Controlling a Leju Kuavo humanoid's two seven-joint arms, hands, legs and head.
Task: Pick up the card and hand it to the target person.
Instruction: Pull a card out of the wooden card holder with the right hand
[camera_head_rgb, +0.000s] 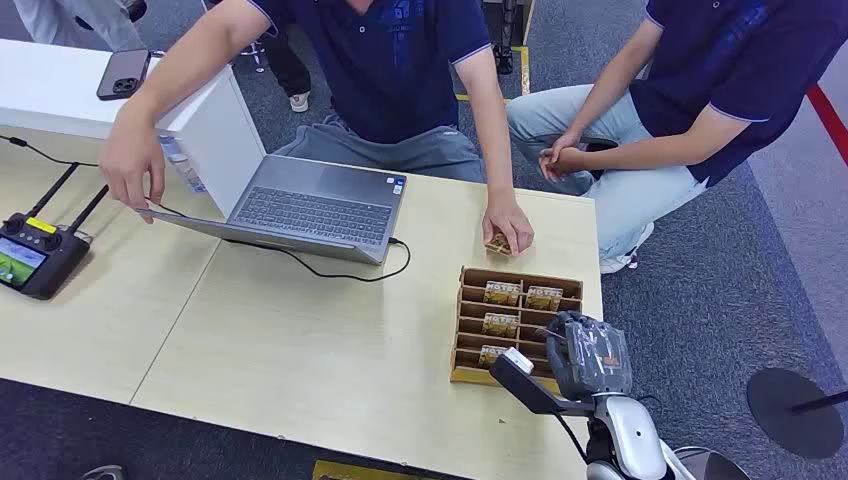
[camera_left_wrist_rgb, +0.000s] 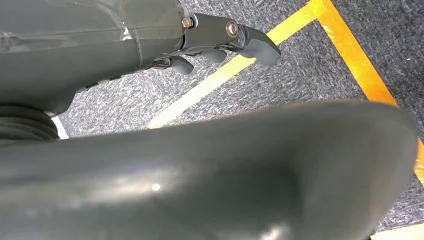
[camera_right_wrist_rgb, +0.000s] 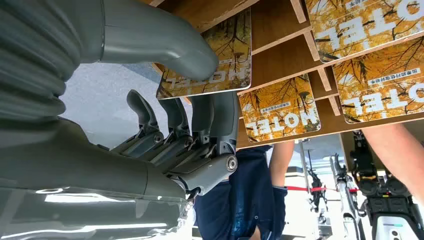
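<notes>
right hand: the right hand (camera_head_rgb: 588, 358) hung at the near right corner of the wooden card rack (camera_head_rgb: 468, 340); in the right wrist view its thumb (camera_right_wrist_rgb: 165, 37) lay over one face of the nearest card (camera_right_wrist_rgb: 220, 70) and its dark fingers (camera_right_wrist_rgb: 220, 117) reached up at the other face; whether they already pinched the card or only bracketed it could not be told
card to hand: the nearest card sat in the front slot of the rack, directly ahead of the hand, between thumb and fingers; its long axis ran across the rack, along the slot
which arm: the right hand was at the rack; the left hand (camera_left_wrist_rgb: 225, 42) hung low over grey carpet with yellow floor tape (camera_left_wrist_rgb: 320, 20), its fingers loosely curled with nothing in them, well apart from the table (camera_head_rgb: 300, 370)
other cards: four more "HOTEL" cards (camera_head_rgb: 502, 293) stood in other slots, so the lift probably had to go up and toward the robot to keep clear of them
beyond the rack: a person's hand (camera_head_rgb: 508, 228) rested on the table just past the rack with a card-like thing under its fingers; that person's other hand held the edge of an open laptop (camera_head_rgb: 310, 208), whose cable ran across the table
far right: a second person (camera_head_rgb: 690, 90) sat off the table's far corner, hands together; which of the two was the target could not be told
far left: a remote controller (camera_head_rgb: 35, 255) lay near the table's left edge, out of the way
</notes>
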